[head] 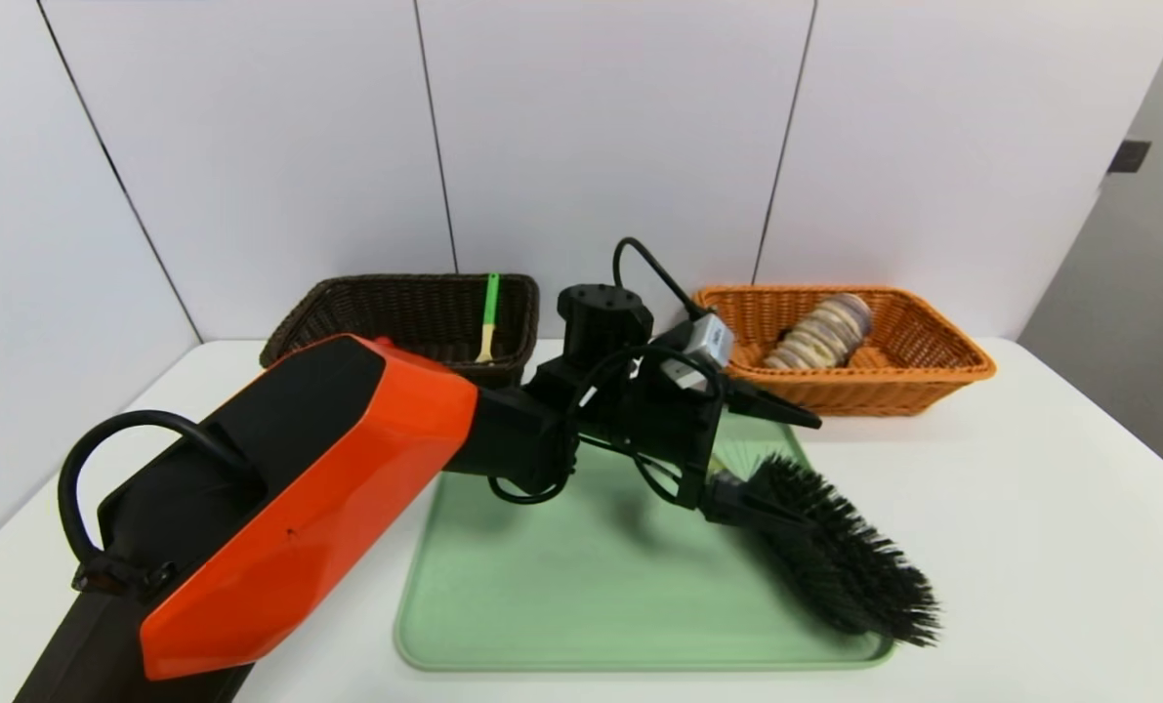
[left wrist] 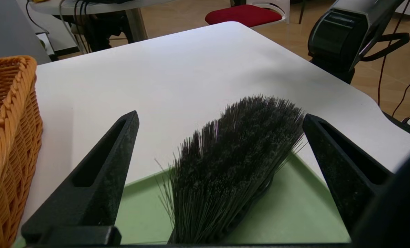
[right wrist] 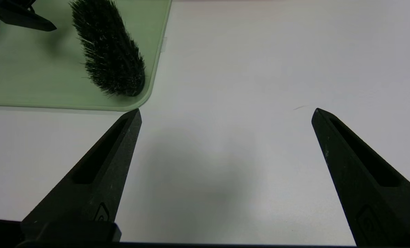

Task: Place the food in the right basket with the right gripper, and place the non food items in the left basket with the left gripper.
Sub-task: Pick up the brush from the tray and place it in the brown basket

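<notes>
My left gripper [head: 786,474] reaches over the tray's far right part, jaws spread wide, nothing held. The black-bristled brush [head: 840,552] lies just beyond on the green tray [head: 581,586], at its right side. If I close on bristles alone, they may bend and let it slip. Swinging too low toward the dark brown basket [head: 405,303], far left, I could snag its rim. My right gripper [right wrist: 226,115] waits over the near right tabletop, wide open and empty.

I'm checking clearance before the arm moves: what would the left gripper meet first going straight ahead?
Probably the brush's black bristles, lying between the left gripper's open fingers, though depth is hard to judge.
</notes>
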`<state>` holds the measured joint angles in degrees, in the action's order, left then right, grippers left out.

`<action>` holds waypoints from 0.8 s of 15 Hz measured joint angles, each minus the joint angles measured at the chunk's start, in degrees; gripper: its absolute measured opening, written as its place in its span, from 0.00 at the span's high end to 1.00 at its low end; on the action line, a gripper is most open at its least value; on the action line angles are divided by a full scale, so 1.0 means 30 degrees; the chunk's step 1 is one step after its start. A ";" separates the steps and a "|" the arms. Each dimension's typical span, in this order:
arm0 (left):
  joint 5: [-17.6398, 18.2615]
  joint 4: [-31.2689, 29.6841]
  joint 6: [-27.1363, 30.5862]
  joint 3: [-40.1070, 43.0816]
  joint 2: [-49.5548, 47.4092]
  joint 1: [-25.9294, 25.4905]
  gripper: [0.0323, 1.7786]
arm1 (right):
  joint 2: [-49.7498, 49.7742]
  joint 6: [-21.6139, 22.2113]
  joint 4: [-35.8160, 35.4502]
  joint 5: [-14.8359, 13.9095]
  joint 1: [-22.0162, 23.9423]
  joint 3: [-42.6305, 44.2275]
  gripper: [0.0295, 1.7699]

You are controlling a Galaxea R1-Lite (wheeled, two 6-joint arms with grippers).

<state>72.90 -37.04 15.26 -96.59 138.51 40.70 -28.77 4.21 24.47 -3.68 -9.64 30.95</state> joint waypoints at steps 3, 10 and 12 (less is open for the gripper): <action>0.0008 0.0033 0.0000 -0.0118 0.0337 0.0028 0.05 | 0.0037 0.0000 0.0004 0.0008 -0.0028 -0.0008 0.03; -0.0532 0.0098 0.0158 -0.0349 0.1231 -0.0037 0.05 | 0.0065 0.0020 0.0000 0.0024 -0.0154 0.0024 0.03; -0.0504 0.0098 0.0183 -0.0394 0.1398 -0.0065 0.05 | 0.0093 0.0037 0.0000 0.0024 -0.0154 0.0024 0.03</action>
<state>71.39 -36.74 15.81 -97.77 142.70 40.51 -28.49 4.32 24.47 -3.61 -10.11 31.03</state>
